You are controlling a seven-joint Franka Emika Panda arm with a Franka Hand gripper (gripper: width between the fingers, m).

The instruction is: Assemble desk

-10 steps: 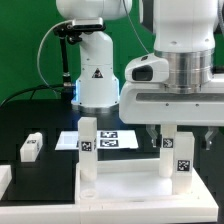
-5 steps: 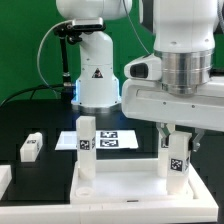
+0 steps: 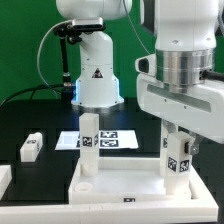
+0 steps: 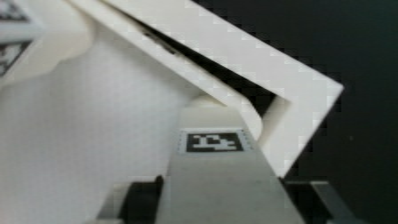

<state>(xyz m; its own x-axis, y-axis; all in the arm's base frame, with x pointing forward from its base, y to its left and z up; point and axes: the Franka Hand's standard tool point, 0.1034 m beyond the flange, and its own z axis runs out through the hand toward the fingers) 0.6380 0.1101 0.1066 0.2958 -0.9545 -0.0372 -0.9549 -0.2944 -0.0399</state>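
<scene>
The two-finger gripper (image 3: pixel 177 138) is clamped on a short white square tagged leg post (image 3: pixel 178 158) standing on the wide flat white desk top panel (image 3: pixel 122 181). A second post (image 3: pixel 89 146) stands installed; another (image 3: pixel 31 148) lies loose, so legs remain.

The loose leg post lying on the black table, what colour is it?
White plastic leg post with a small black-and-white tag, clearest in the exterior view.

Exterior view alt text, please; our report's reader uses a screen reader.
The gripper of a white robot arm is around the top of a tagged white leg post standing on the desk's top panel. A second leg post stands toward the exterior view's left; a loose leg lies on the black table.
</scene>
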